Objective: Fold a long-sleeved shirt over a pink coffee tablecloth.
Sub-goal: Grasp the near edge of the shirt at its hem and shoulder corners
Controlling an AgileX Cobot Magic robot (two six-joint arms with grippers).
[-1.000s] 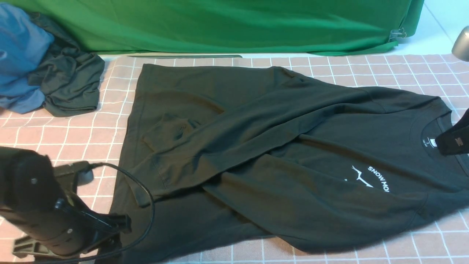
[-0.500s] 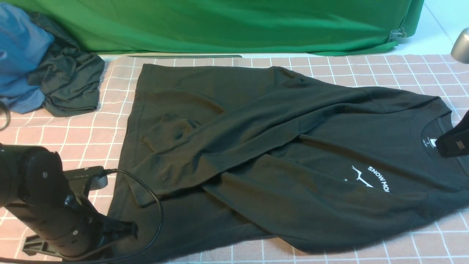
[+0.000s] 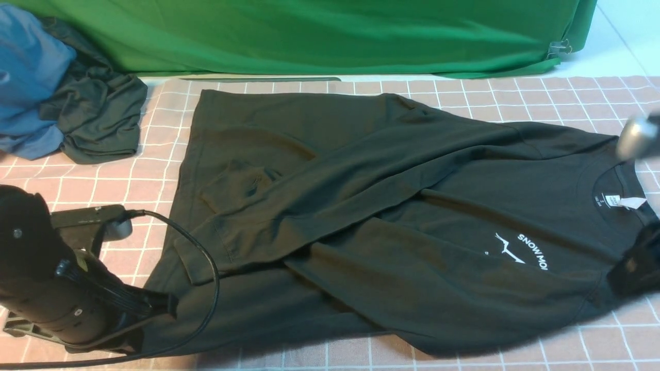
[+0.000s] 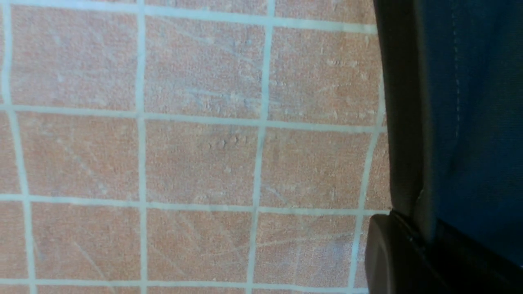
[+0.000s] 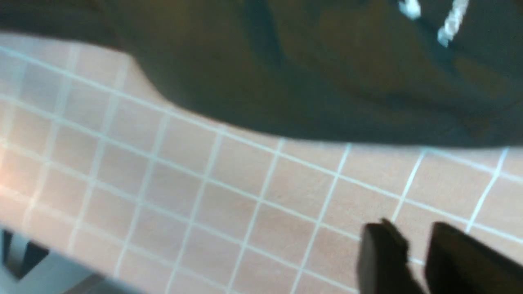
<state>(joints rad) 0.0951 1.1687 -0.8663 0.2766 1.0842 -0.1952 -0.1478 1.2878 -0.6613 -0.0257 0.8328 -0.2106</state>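
Observation:
The long-sleeved shirt is black and lies spread on the pink coffee tablecloth, both sleeves crossed over its body and the collar to the right. My left gripper sits low at the near-left hem corner. In the left wrist view one finger is pressed against the shirt's hem, which runs in between the shut jaws. My right gripper hovers by the near-right shoulder. Its two fingers stand apart with nothing between them, over bare tablecloth beside the shirt's edge.
A blue garment and a dark grey-green garment are heaped at the far left. A green cloth hangs along the back. The table's near edge shows in the right wrist view.
My right gripper opened and swung toward the near side; the white neck label now shows. My left gripper shut on the hem corner, which has shifted slightly left.

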